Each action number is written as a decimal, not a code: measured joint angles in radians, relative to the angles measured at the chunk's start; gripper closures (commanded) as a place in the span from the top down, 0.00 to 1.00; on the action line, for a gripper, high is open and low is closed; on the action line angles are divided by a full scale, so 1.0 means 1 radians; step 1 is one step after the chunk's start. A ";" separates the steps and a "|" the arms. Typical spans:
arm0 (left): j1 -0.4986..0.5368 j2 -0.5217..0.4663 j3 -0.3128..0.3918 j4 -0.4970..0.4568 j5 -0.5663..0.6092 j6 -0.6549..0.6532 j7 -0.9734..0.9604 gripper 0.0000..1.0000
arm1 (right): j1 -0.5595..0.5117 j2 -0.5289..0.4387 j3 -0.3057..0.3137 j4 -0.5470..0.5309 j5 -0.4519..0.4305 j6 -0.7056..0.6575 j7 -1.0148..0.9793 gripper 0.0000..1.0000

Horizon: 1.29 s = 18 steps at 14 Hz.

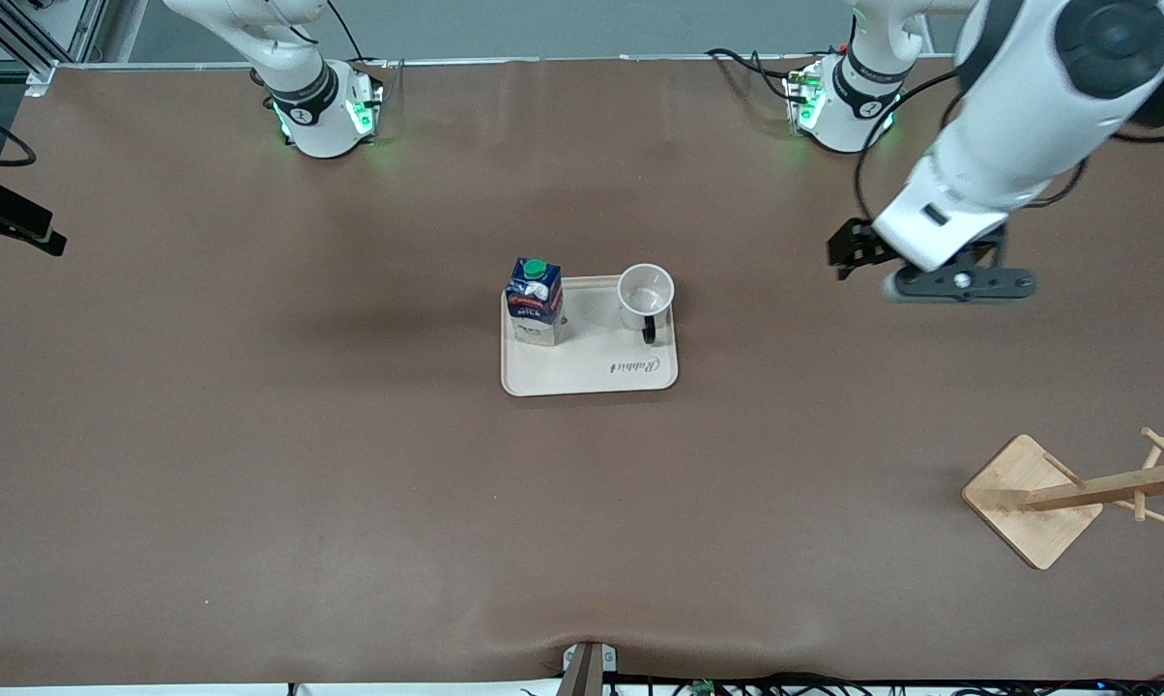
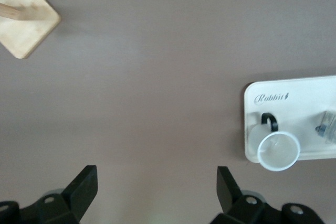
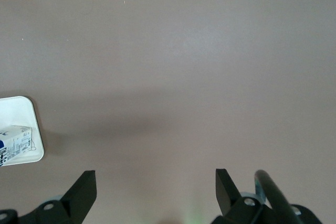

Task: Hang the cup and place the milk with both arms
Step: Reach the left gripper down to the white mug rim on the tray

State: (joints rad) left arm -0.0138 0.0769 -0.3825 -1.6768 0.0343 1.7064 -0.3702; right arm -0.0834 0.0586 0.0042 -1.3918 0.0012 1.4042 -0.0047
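Note:
The white cup (image 1: 646, 293) stands upright on a cream tray (image 1: 592, 372) at mid-table, its black handle toward the front camera. The dark-blue milk carton (image 1: 534, 302) with a green cap stands on the same tray, toward the right arm's end. My left gripper (image 1: 959, 282) hangs over bare table toward the left arm's end, apart from the tray. The left wrist view shows it open and empty (image 2: 156, 182), with the cup (image 2: 277, 150) and tray (image 2: 304, 90) off to one side. My right gripper (image 3: 156, 184) is open and empty over bare table. The carton (image 3: 13, 142) shows at the edge of that view.
A wooden cup rack (image 1: 1075, 493) with pegs and a square base stands near the front camera at the left arm's end; its base also shows in the left wrist view (image 2: 23, 22). My black right gripper sticks in at the right arm's end.

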 measured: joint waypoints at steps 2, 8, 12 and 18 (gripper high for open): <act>-0.018 0.040 -0.054 -0.037 0.000 0.051 -0.090 1.00 | 0.000 0.001 0.000 0.000 0.000 0.002 0.000 1.00; -0.201 0.092 -0.072 -0.242 0.001 0.321 -0.356 1.00 | 0.000 0.052 0.002 -0.001 0.000 0.052 0.000 1.00; -0.273 0.133 -0.072 -0.346 0.001 0.492 -0.484 1.00 | 0.001 0.074 0.005 -0.002 0.000 0.056 0.000 1.00; -0.312 0.262 -0.071 -0.400 0.185 0.582 -0.624 0.61 | 0.000 0.179 0.004 -0.025 0.003 0.045 0.005 1.00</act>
State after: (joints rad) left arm -0.3254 0.3389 -0.4538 -2.0765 0.2193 2.2883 -0.9941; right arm -0.0837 0.2376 0.0086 -1.4164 0.0046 1.4488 -0.0001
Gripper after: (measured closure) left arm 0.026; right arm 0.000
